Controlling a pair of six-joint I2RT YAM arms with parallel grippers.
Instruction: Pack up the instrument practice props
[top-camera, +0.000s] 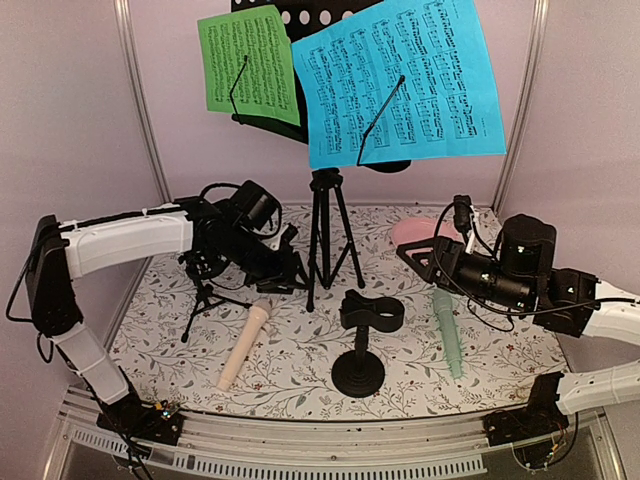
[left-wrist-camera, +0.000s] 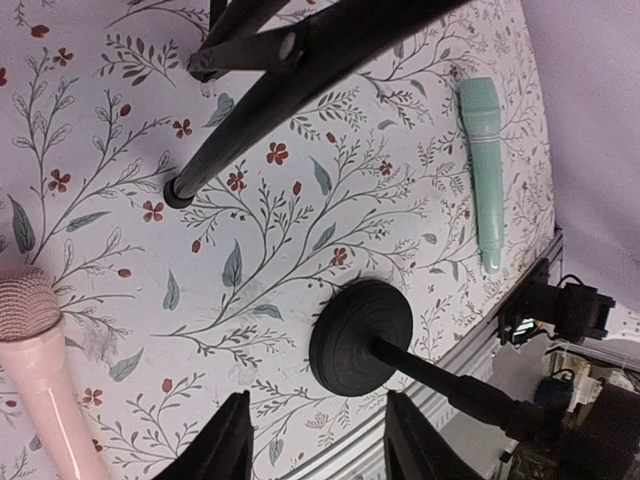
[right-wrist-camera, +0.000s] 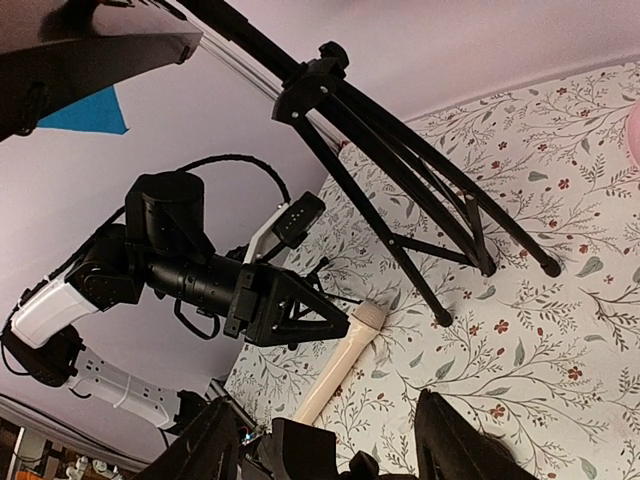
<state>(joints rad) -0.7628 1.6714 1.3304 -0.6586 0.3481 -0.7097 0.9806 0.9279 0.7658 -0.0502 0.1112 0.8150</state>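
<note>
Nothing's packed yet: left gripper (left-wrist-camera: 318, 440) and right gripper (right-wrist-camera: 325, 440) both gape empty, music stand (top-camera: 326, 225), beige mic (top-camera: 245, 345) and mint mic (top-camera: 448, 332) sitting ahead of them.

Worktop (top-camera: 300, 370): flat, covered with a white cloth printed with leafy sprigs and small red flowers; a metal rail runs along its near edge
Music stand (top-camera: 328, 235): black tripod, upright at centre back, three feet on the cloth
Beige microphone (top-camera: 244, 345): lying flat left of centre, head near the stand's front foot
Mint microphone (top-camera: 448, 333): lying flat at right, lengthwise front to back
Round-base mic holder (top-camera: 362, 340): black, upright, between the two microphones
Small tripod mic holder (top-camera: 207, 300): standing at left on thin legs, top hidden
Pink plate (top-camera: 412, 231): back right, partly hidden
</note>
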